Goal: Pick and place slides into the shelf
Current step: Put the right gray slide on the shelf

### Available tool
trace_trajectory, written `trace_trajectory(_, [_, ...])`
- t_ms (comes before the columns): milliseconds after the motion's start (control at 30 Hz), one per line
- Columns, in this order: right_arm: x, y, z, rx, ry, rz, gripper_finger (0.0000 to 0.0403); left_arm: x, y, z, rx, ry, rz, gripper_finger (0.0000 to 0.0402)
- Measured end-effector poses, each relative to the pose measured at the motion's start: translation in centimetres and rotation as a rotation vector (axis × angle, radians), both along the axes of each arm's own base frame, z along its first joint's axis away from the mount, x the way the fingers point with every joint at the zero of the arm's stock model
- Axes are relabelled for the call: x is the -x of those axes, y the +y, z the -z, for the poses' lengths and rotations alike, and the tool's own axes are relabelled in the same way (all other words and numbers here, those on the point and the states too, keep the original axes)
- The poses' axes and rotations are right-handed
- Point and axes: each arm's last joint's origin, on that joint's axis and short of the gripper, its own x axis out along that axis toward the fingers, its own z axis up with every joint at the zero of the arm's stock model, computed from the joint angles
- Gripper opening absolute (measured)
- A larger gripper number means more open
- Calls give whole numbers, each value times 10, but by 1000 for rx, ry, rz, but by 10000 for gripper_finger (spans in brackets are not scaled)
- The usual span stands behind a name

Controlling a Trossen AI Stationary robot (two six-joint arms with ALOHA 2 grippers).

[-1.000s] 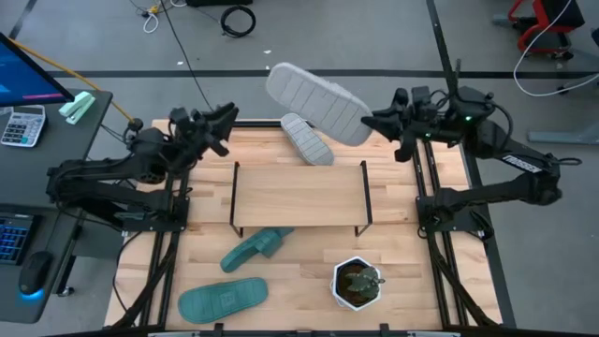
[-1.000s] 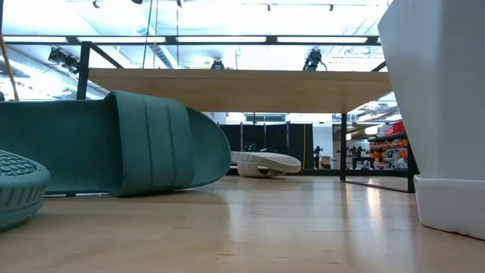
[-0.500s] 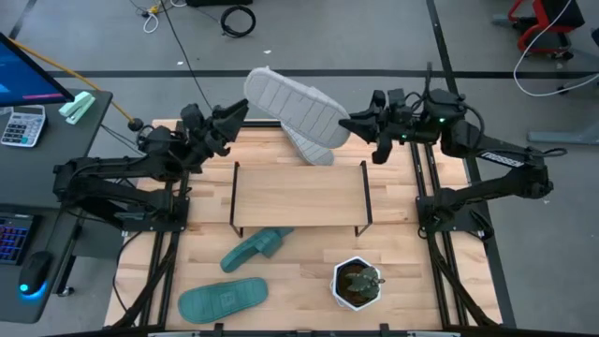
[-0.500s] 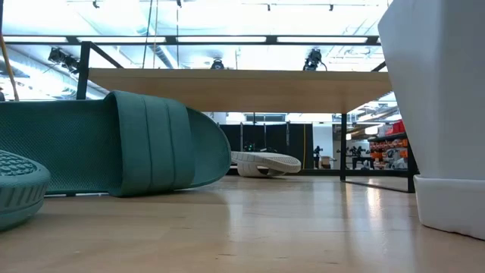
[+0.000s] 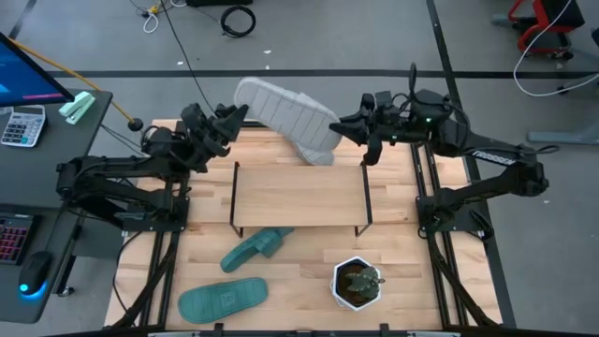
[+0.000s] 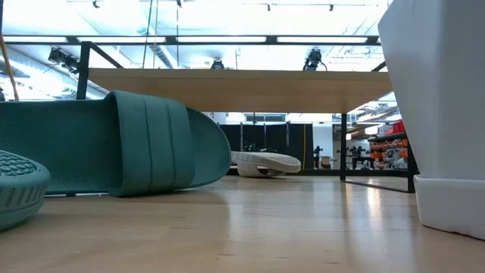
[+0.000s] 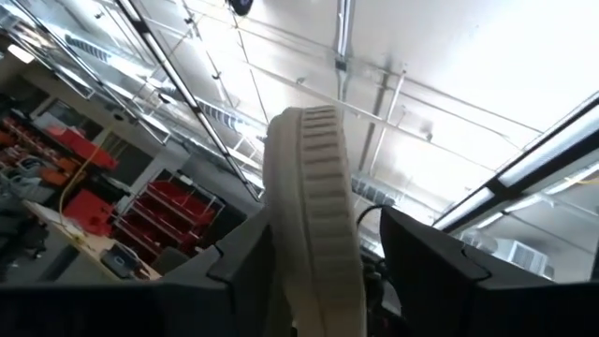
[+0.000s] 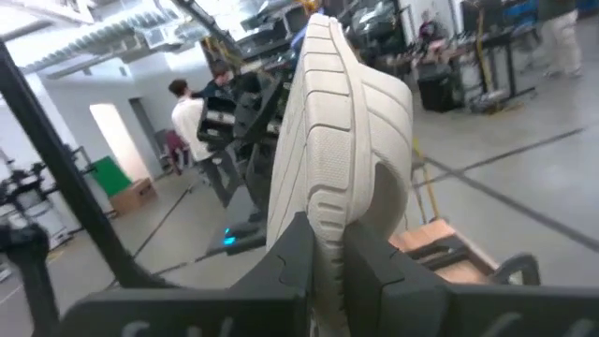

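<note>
The table (image 5: 393,290) carried the shelf (image 5: 299,195) at its middle. Above the far edge a grey slide (image 5: 285,112) hung sole-up between both arms: the right gripper (image 5: 348,124) pinched one end, while the left gripper (image 5: 230,120) stood parted around the other. A second grey slide (image 5: 316,152) lay beneath it. Two teal slides (image 5: 223,298) and a potted plant (image 5: 358,283) sat nearer.
</note>
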Motion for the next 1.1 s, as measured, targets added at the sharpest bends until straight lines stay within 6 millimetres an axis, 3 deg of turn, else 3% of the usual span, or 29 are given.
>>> trace_trajectory(333, [1,5,-1,2,-9,-25,34,1,1,0,3,-6,-14,181])
trace_trajectory(633, [-1,4,0,-14,1,-24,34,2,2,-1,-12,3,-50,82])
trace_trajectory(800, [-2,4,1,-44,4,-23,39,2,2,-1,-49,19,-75,73])
trace_trajectory(1100, [9,7,-7,-19,-29,-47,191,5,1,-5,-128,9,-138,71])
